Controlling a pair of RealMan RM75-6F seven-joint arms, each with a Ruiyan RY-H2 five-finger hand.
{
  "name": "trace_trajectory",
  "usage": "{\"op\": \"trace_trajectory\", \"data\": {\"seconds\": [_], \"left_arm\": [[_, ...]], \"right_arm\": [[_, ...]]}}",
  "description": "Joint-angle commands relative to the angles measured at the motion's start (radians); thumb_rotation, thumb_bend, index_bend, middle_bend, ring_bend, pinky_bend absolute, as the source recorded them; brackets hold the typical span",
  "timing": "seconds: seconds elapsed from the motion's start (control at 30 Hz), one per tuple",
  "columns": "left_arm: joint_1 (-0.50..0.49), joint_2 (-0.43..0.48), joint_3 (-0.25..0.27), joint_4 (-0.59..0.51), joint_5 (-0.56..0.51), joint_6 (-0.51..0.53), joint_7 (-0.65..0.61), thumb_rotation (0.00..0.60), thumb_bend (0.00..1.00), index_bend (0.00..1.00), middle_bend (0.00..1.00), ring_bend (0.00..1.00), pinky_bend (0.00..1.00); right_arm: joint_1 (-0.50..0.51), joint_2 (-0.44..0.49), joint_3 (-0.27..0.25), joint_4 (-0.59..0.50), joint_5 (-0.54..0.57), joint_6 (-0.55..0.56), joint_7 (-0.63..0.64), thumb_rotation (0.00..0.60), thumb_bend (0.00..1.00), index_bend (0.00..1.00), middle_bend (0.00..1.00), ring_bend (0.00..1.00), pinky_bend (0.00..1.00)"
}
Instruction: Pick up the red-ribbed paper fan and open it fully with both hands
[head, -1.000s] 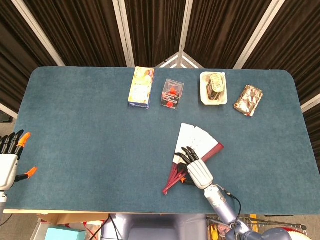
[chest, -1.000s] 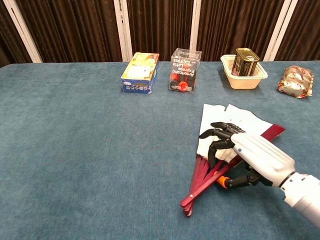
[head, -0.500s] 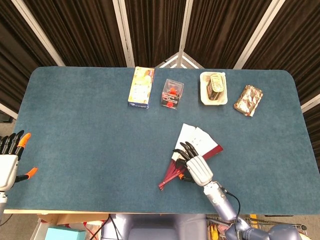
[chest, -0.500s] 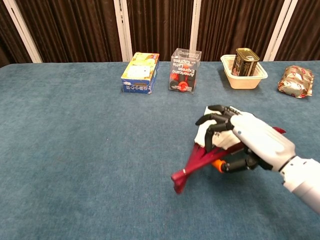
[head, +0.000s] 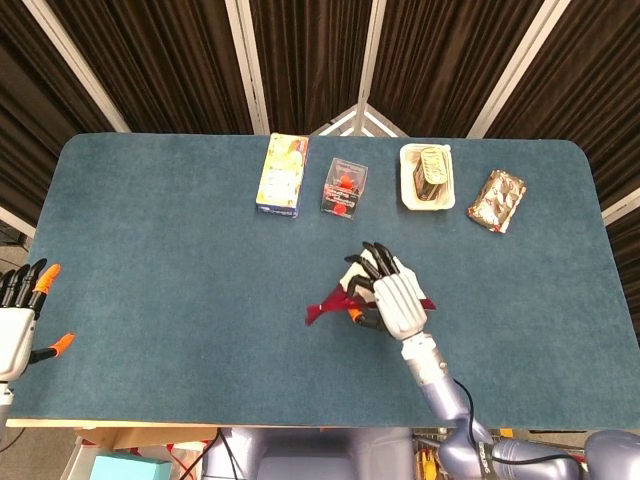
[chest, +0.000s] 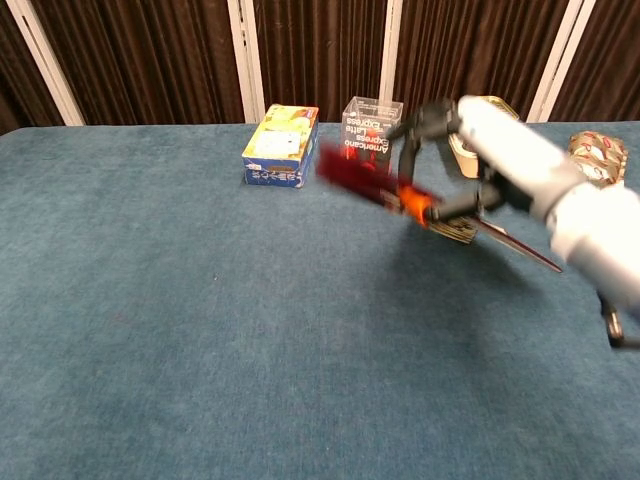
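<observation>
Lifted off the surface (head: 180, 260) now, your right hand's (head: 392, 300) fingers (chest: 415, 125) clasp the light, tearable fan (chest: 360, 178); grip only its ribs.

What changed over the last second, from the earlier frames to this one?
The right hand, which lay on the half-spread fan on the table, closed on it and lifted it clear; in the chest view the fan now hangs in the air, its red ribs pointing left, gathered narrower. The left hand stayed at the table's left edge, holding nothing. The yellow box, clear box, tray and foil packet did not move.
</observation>
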Motion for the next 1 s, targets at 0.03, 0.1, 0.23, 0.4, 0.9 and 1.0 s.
{"op": "trace_trajectory", "data": {"seconds": [0.03, 0.1, 0.23, 0.4, 0.9, 1.0], "left_arm": [[-0.005, 0.005, -0.006, -0.006, -0.003, -0.003, 0.007, 0.6, 0.0, 0.0, 0.0, 0.0, 0.0], [-0.01, 0.007, -0.011, -0.011, -0.007, -0.006, 0.014, 0.6, 0.0, 0.0, 0.0, 0.0, 0.0], [-0.031, 0.021, -0.031, -0.028, -0.022, -0.026, 0.026, 0.6, 0.01, 0.0, 0.0, 0.0, 0.0], [-0.082, 0.035, -0.077, -0.06, -0.054, -0.072, 0.041, 0.6, 0.02, 0.0, 0.0, 0.0, 0.0], [-0.365, -0.035, -0.252, -0.156, -0.304, -0.328, 0.204, 0.6, 0.16, 0.13, 0.0, 0.0, 0.0], [-0.408, -0.071, -0.262, -0.132, -0.336, -0.356, 0.231, 0.6, 0.19, 0.15, 0.0, 0.0, 0.0]], "right_arm": [[0.045, 0.058, 0.097, -0.116, 0.097, -0.051, -0.1, 0.6, 0.55, 0.69, 0.25, 0.03, 0.0], [0.058, 0.072, 0.124, -0.153, 0.13, -0.062, -0.137, 0.6, 0.55, 0.69, 0.25, 0.03, 0.0], [0.088, 0.096, 0.182, -0.213, 0.205, -0.077, -0.212, 0.6, 0.55, 0.7, 0.25, 0.03, 0.0], [0.116, 0.123, 0.232, -0.292, 0.292, -0.08, -0.282, 0.6, 0.56, 0.7, 0.25, 0.03, 0.0], [0.182, 0.13, 0.222, -0.359, 0.374, -0.085, -0.36, 0.6, 0.56, 0.7, 0.26, 0.03, 0.0], [0.194, 0.129, 0.224, -0.355, 0.387, -0.086, -0.369, 0.6, 0.56, 0.7, 0.26, 0.03, 0.0]]}}
